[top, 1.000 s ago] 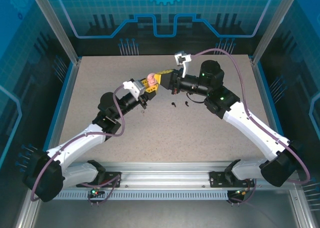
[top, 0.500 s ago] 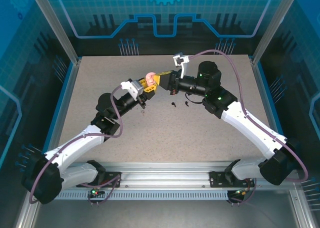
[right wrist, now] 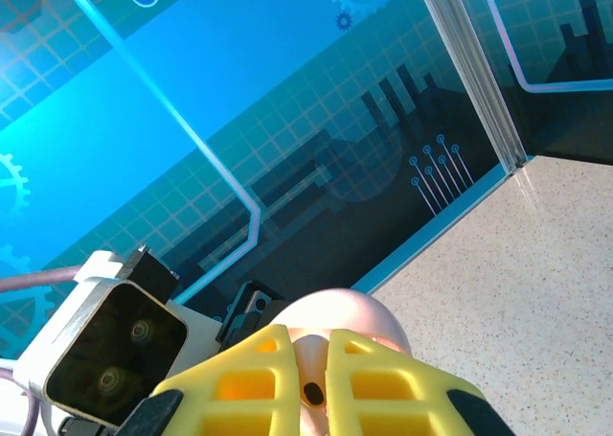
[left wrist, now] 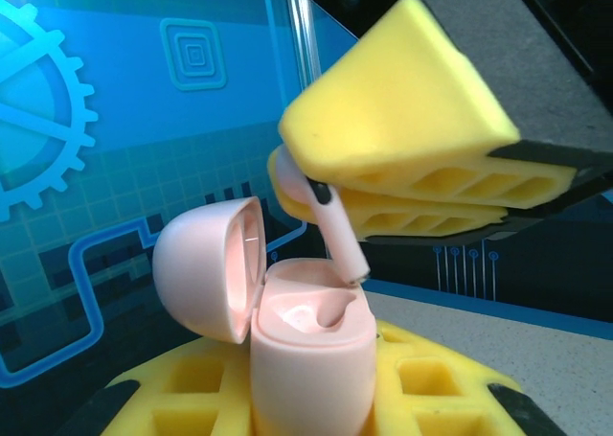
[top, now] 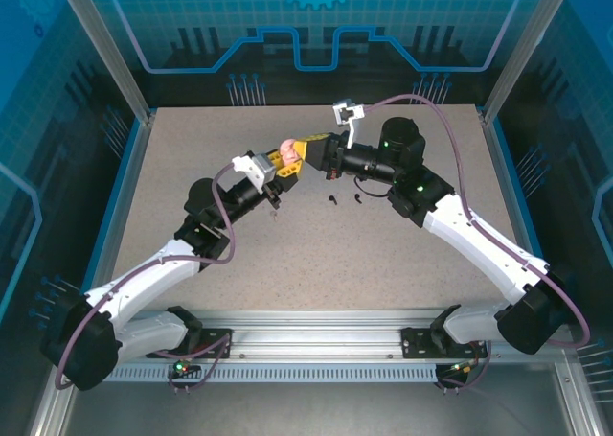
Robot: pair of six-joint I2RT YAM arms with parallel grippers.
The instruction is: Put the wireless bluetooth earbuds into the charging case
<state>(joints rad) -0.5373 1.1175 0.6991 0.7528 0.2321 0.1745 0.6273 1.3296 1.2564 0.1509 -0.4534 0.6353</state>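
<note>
Mid-air handoff: my right gripper (left wrist: 299, 164) pinches a pale pink earbud (left wrist: 327, 220) by its head, the stem aimed toward 5 o'clock at the open charging case (left wrist: 308, 355) clamped in my left gripper (left wrist: 311, 398). The earbud looks featherlight, slick and easily twisted. Two black earbuds (top: 332, 201) lie at 5 o'clock from the case on the speckled table (top: 402, 259), with ample room around.

Earbud (left wrist: 336, 227) above case (left wrist: 311, 369), lid (left wrist: 203, 263) at left
</note>
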